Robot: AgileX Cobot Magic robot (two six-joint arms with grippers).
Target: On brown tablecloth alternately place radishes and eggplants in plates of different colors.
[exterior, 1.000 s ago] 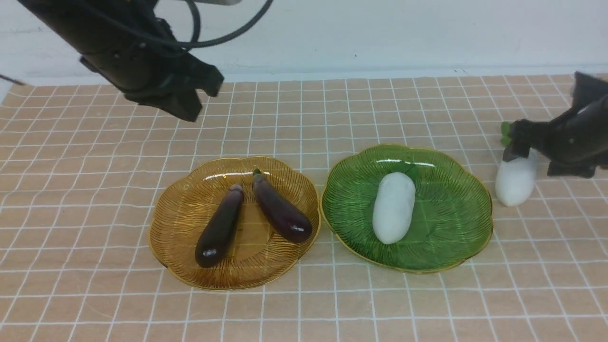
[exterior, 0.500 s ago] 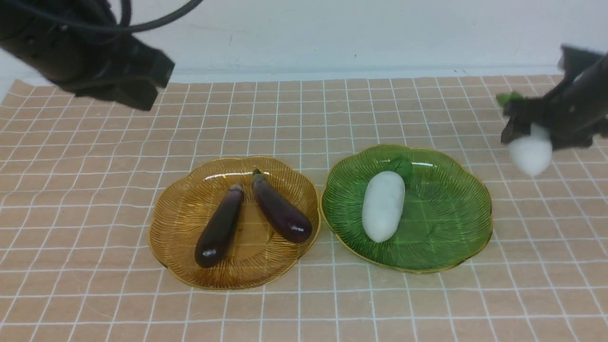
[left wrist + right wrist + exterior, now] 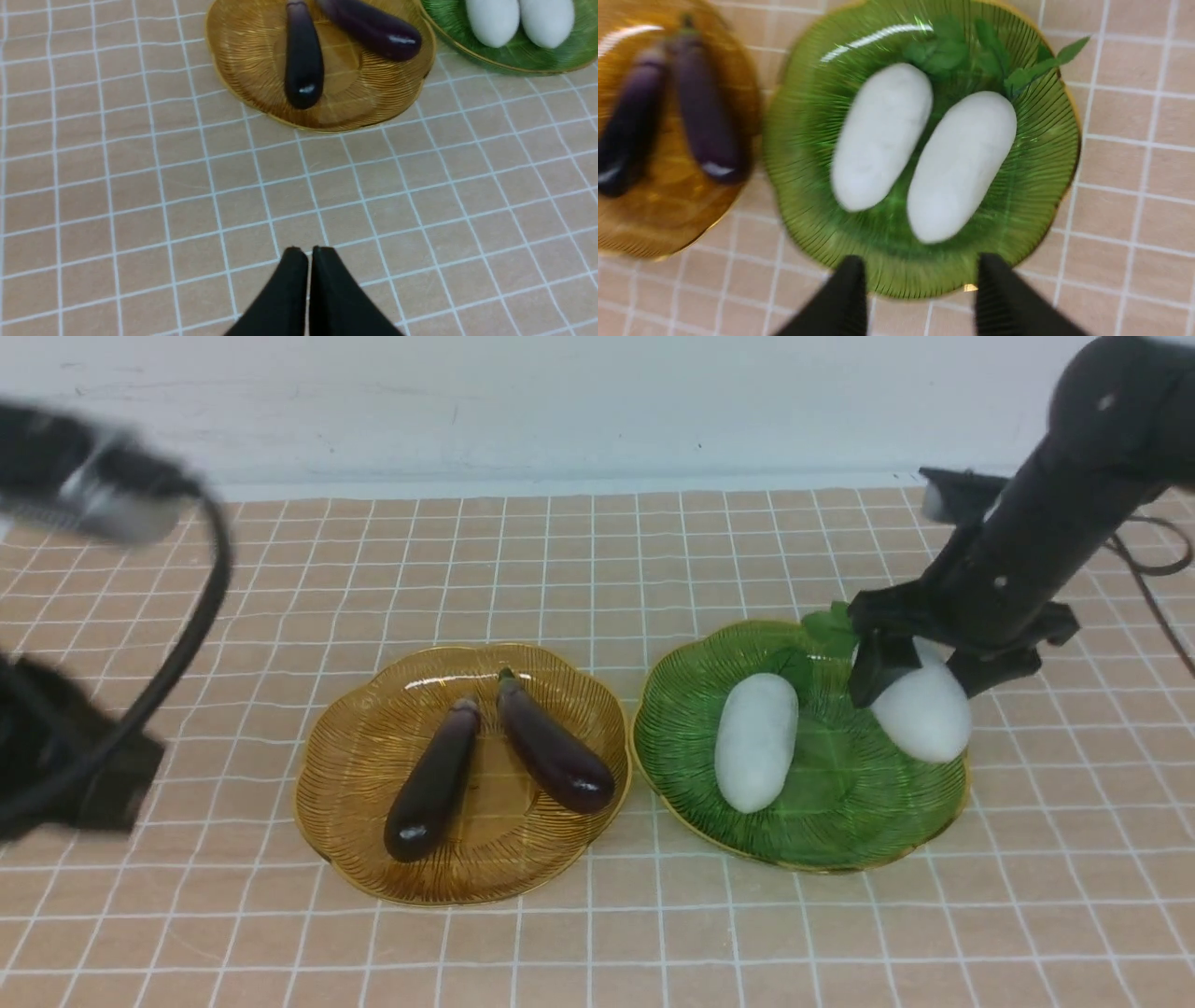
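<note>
Radish one and radish two lie side by side in the green plate on the right. Left eggplant and right eggplant share the amber plate. My right claw is spread open over radish two, gripping nothing. My left claw is closed and empty over bare tablecloth.

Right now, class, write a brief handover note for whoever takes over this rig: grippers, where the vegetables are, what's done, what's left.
The left gripper is shut and empty above the brown tablecloth.
The right gripper is open, holding nothing, over the green plate.
Both eggplants lie in the amber plate; both radishes lie in the green plate.
Done: all four sorted. Left: probably only raising the right gripper clear.
</note>
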